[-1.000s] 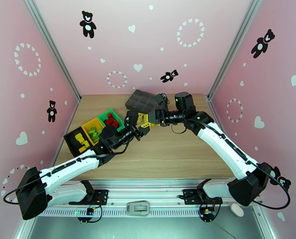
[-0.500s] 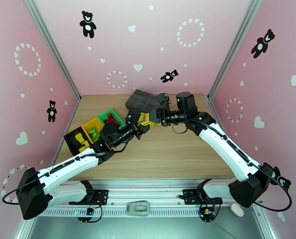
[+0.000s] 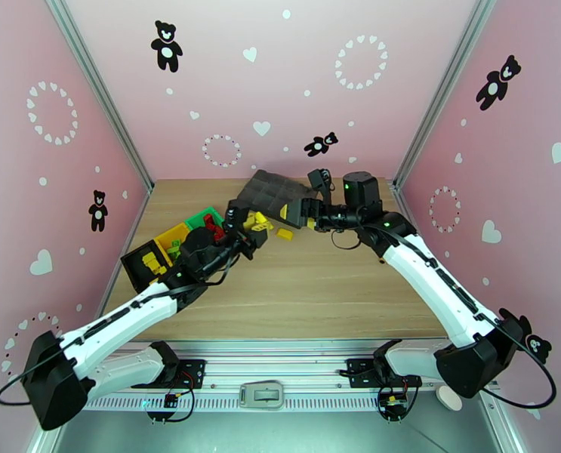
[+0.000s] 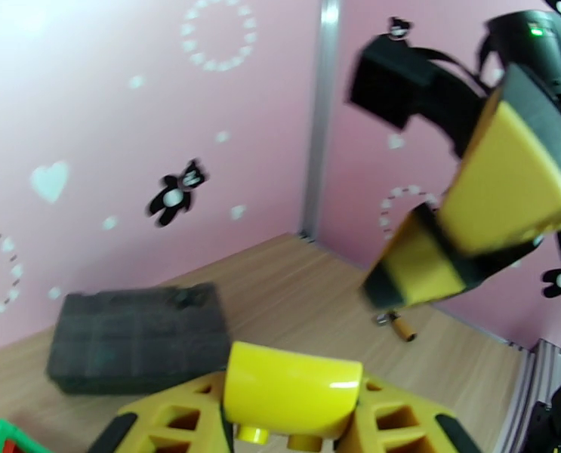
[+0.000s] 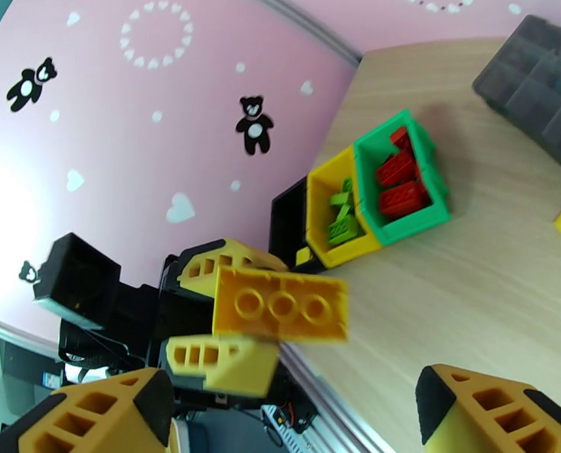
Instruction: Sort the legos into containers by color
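One yellow lego brick (image 5: 280, 303) is pinched in my left claw (image 4: 291, 417); I should carry it level over the black bin (image 3: 131, 262), lower close, then let go.

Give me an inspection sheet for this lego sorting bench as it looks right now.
Surface: wooden table, light wood grain.
Job's things: green bin holds red legos; yellow bin holds green legos; black bin holds yellow legos; loose yellow lego lies on the table.
Clutter: dark grey tray near the back wall.
Grippers: left tool shut on a yellow lego; right tool open, nothing between its fingers.
Cables: black cable loops below the right wrist.
Surroundings: pink walls with bear and heart stickers.
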